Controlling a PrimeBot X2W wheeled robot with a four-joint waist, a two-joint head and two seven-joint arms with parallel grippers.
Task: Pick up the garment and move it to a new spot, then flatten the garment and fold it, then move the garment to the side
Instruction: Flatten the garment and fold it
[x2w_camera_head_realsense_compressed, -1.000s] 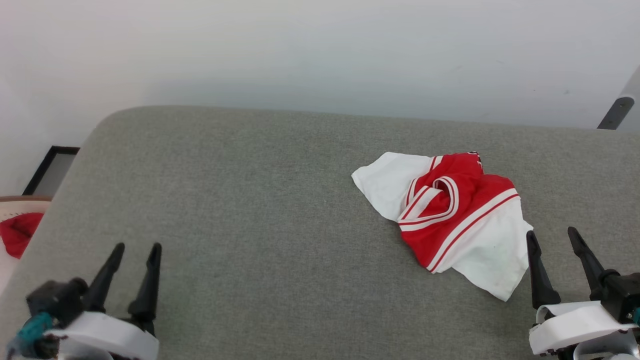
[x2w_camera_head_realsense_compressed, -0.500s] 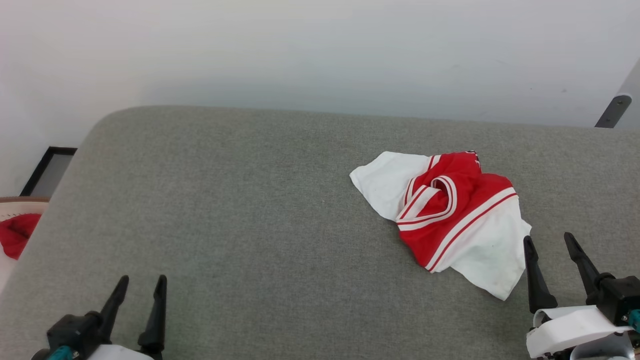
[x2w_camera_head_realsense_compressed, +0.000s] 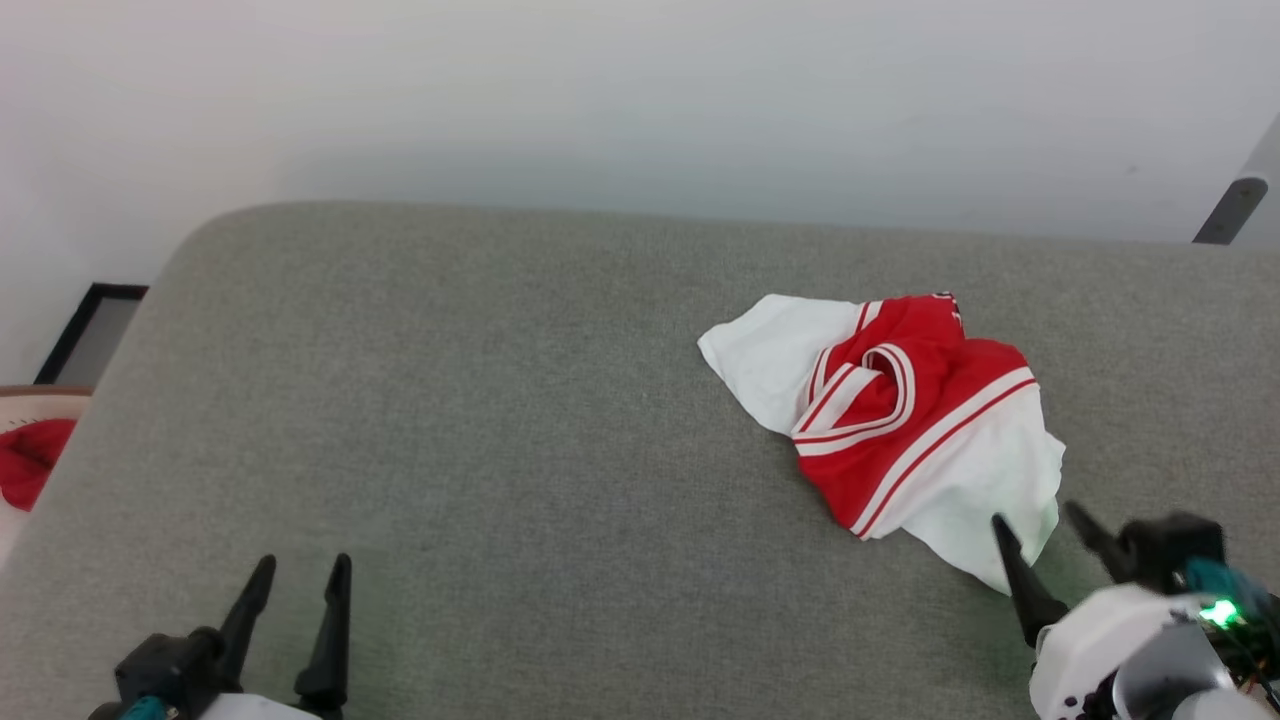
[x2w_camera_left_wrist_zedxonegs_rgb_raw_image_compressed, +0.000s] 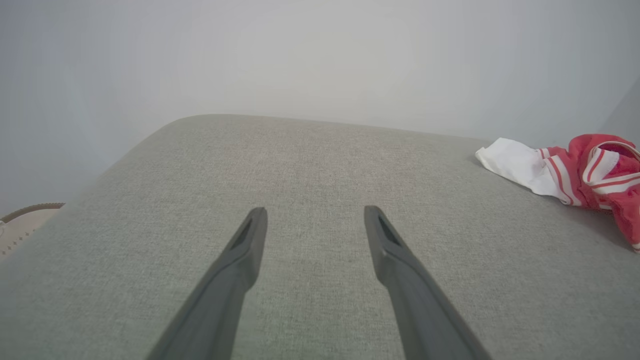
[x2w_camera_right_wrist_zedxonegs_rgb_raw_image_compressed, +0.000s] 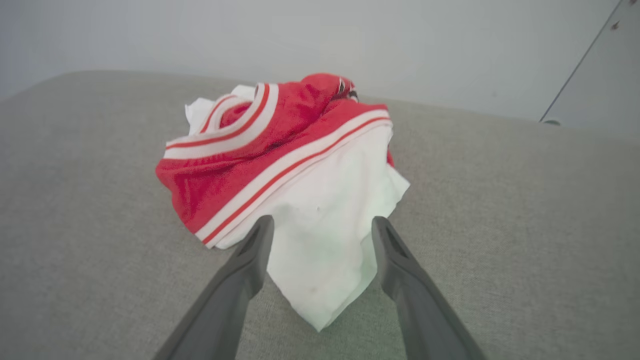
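The garment (x2w_camera_head_realsense_compressed: 900, 420), a red jersey with white sleeves and striped trim, lies crumpled on the right half of the grey padded surface (x2w_camera_head_realsense_compressed: 500, 400); its number is hidden in the folds. My right gripper (x2w_camera_head_realsense_compressed: 1040, 520) stands open at the garment's near white corner (x2w_camera_right_wrist_zedxonegs_rgb_raw_image_compressed: 325, 240), one finger on each side of it in the right wrist view (x2w_camera_right_wrist_zedxonegs_rgb_raw_image_compressed: 322, 225). My left gripper (x2w_camera_head_realsense_compressed: 300, 570) is open over bare surface at the lower left, far from the garment (x2w_camera_left_wrist_zedxonegs_rgb_raw_image_compressed: 575, 170), and open in its own view (x2w_camera_left_wrist_zedxonegs_rgb_raw_image_compressed: 315, 215).
A pale wall rises behind the surface. At the far left edge sits a tan basket (x2w_camera_head_realsense_compressed: 30, 400) with red cloth (x2w_camera_head_realsense_compressed: 25, 465) in it, beside a dark frame (x2w_camera_head_realsense_compressed: 85, 335). A grey bar (x2w_camera_head_realsense_compressed: 1235, 205) leans at the upper right.
My right gripper has turned and moved left toward the garment's near white corner, now straddling it. My left gripper has drawn back toward the bottom edge. The camera shifted slightly.
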